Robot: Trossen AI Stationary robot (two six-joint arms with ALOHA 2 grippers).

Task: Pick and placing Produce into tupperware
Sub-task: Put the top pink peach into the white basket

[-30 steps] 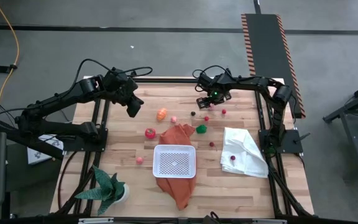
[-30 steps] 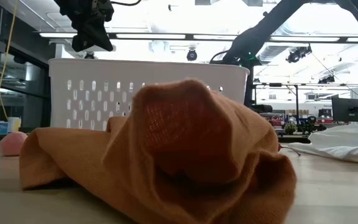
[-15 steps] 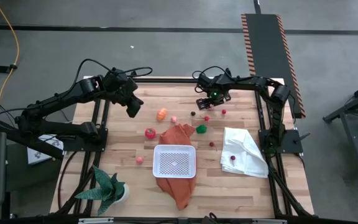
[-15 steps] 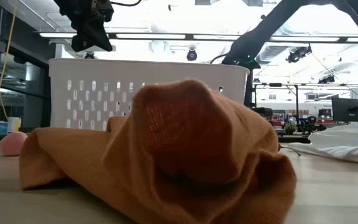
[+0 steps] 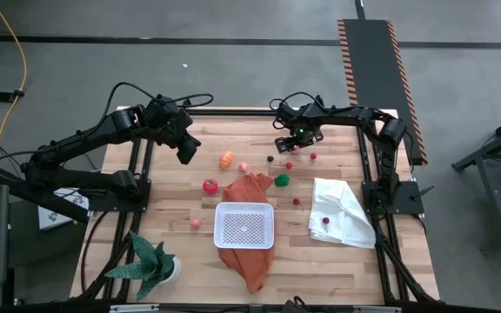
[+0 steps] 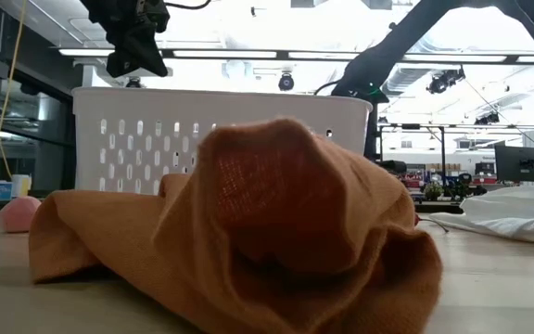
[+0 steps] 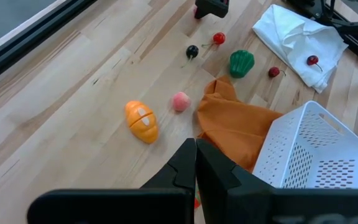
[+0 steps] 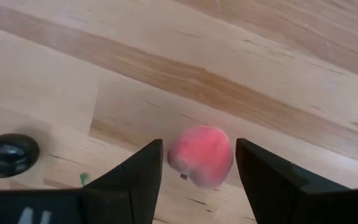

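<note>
Produce piece (image 8: 201, 155), round, pinkish-red, sits between the parted right claw (image 8: 197, 163) tips.

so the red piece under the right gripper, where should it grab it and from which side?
Grip the red fruit across its widest part, coming straight down from above. It is small and rounded, resting on the bare table, and it already lies between the open fingers of the right gripper. The dark piece sits well off to one side, so the fingers should close without touching it.
</note>
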